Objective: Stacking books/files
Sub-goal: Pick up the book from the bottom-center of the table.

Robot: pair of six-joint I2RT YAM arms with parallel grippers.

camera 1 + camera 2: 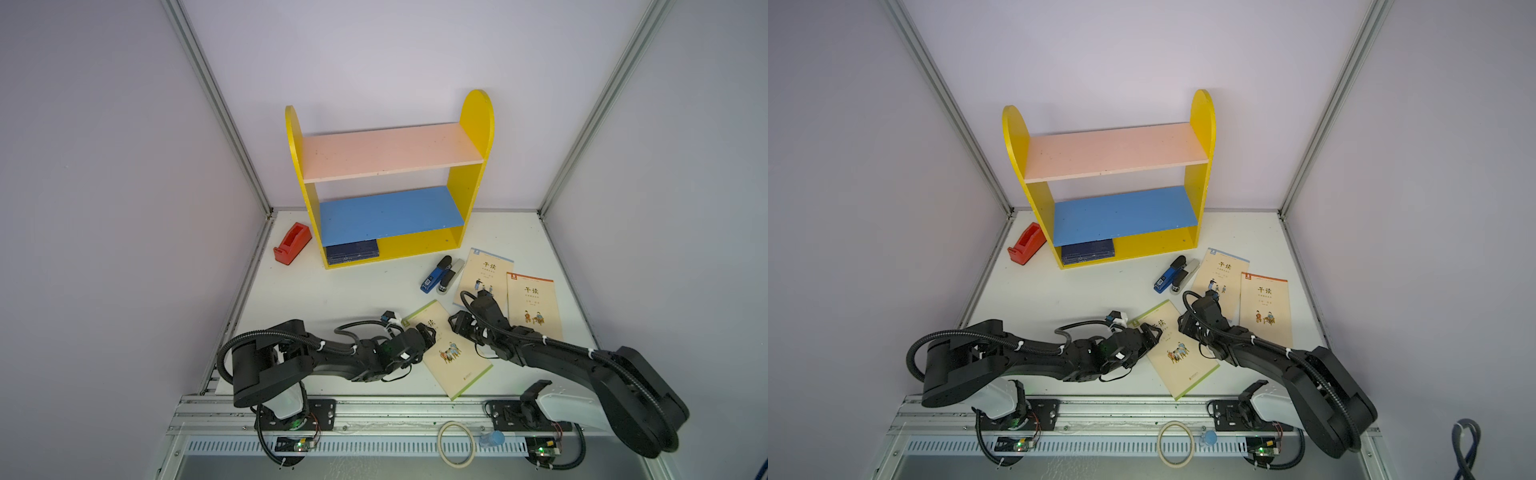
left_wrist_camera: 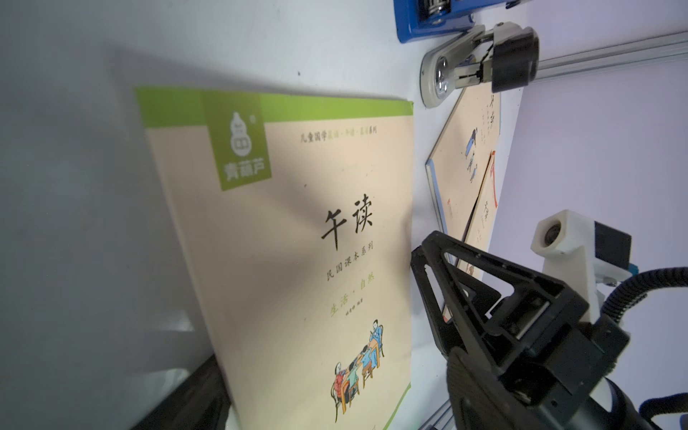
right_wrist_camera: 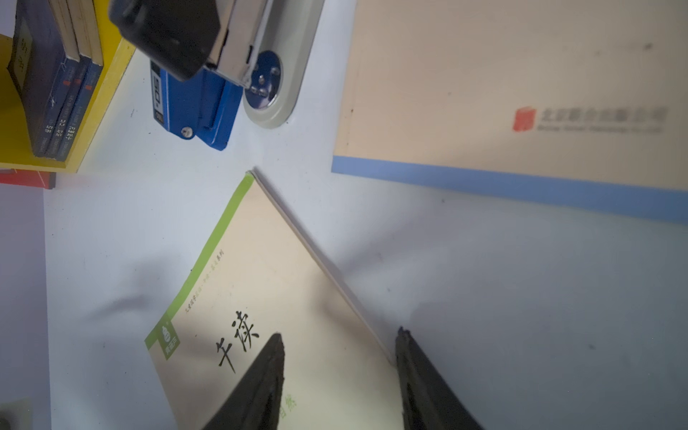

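Green-edged book [image 1: 451,353] lies flat on the table [image 1: 332,299], front and centre, between the arms — left gripper [image 1: 428,334] spread wide at one edge, right gripper [image 3: 338,333] part-open, astride the opposite edge.

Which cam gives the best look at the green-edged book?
Left wrist: the green-edged book is large in the frame, title and figures legible. In both top views the book is small and partly covered by the left tool. The right wrist shows only the upper part, cut off at the frame edge.
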